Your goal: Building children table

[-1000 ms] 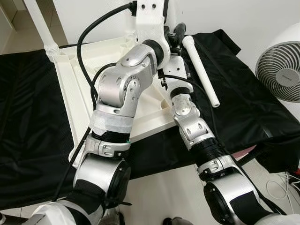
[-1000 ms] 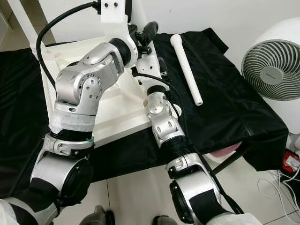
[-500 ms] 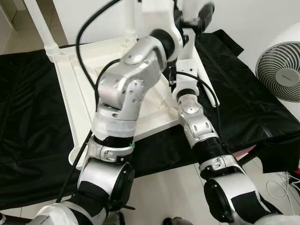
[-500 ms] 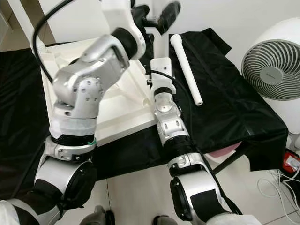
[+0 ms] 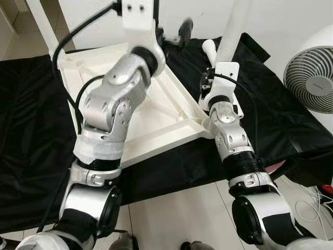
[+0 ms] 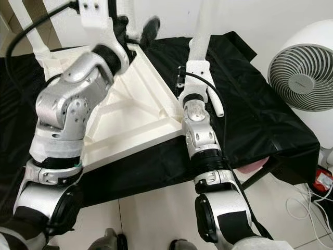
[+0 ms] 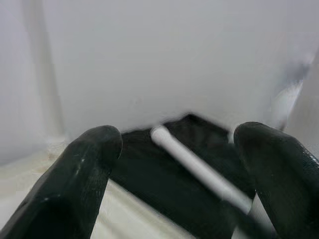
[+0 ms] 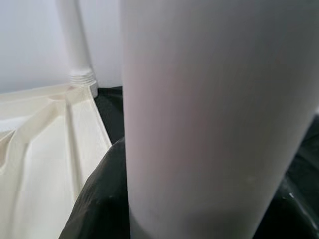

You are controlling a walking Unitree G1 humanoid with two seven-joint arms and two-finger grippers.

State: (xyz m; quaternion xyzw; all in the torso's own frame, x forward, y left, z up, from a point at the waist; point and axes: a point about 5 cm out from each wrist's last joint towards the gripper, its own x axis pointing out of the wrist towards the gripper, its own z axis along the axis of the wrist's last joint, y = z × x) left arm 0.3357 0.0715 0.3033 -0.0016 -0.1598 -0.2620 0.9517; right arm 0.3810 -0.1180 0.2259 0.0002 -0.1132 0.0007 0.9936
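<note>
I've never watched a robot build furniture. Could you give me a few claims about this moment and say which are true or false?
1. The tabletop lies upside down on black cloth. True.
2. The right gripper holds a leg upright. True.
3. The left gripper is clamped on a leg. False: its fingers are apart with nothing between them.
4. A loose leg lies on the cloth. True.
5. No leg is fitted yet. False: one leg already stands in the far left corner.
6. A fan stands on the robot's left. False: it is on its right.
</note>
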